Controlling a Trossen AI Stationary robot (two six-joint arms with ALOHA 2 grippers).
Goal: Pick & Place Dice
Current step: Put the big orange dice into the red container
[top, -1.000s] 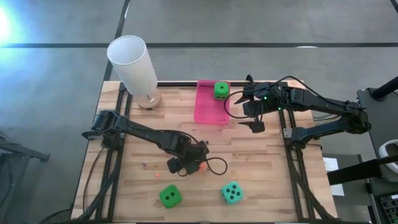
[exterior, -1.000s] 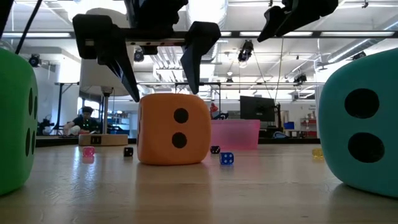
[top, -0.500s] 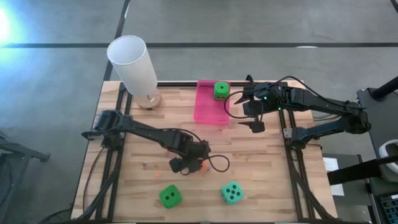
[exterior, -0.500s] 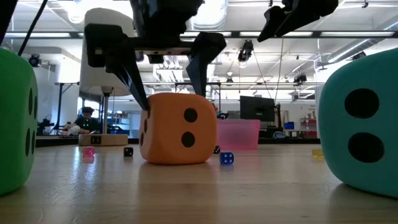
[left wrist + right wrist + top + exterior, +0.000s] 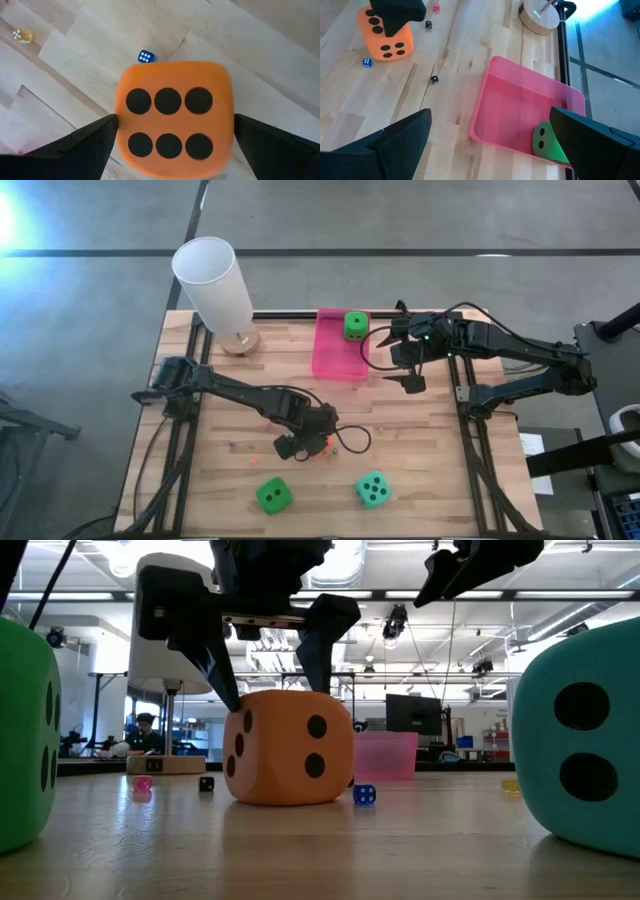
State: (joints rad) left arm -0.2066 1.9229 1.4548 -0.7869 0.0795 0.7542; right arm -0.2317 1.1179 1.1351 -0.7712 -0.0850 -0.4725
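The table (image 5: 420, 440) is a wooden slab in a black frame, and every place below is given from the pink tray (image 5: 338, 345) at its far edge, about mid-width.

The right arm (image 5: 520, 358) reaches in from the right side, and its gripper (image 5: 408, 348) hovers just right of the tray, above the wood, with jaws spread wide and nothing between them. The left arm (image 5: 225, 390) stretches from the left edge toward the middle. Its gripper (image 5: 305, 442) is low over the table, well in front of the tray, jaws wide open and straddling the orange die (image 5: 174, 117); in the left wrist view the fingers (image 5: 75, 150) stand at either side of the cube, at or just off its faces, and whether they touch I cannot tell.

A white lamp (image 5: 215, 285) stands on a round wooden base left of the tray.

One green die (image 5: 355, 326) lies inside the tray, in its far right corner. The orange die sits on the wood, six pips up. The second green die (image 5: 273, 495) and the teal die (image 5: 373, 490) rest near the front edge, far from the tray, the green one to the left of the teal.

Tiny dice are scattered on the wood near the orange die: blue (image 5: 364, 794), black (image 5: 206, 783) and pink (image 5: 142, 784).
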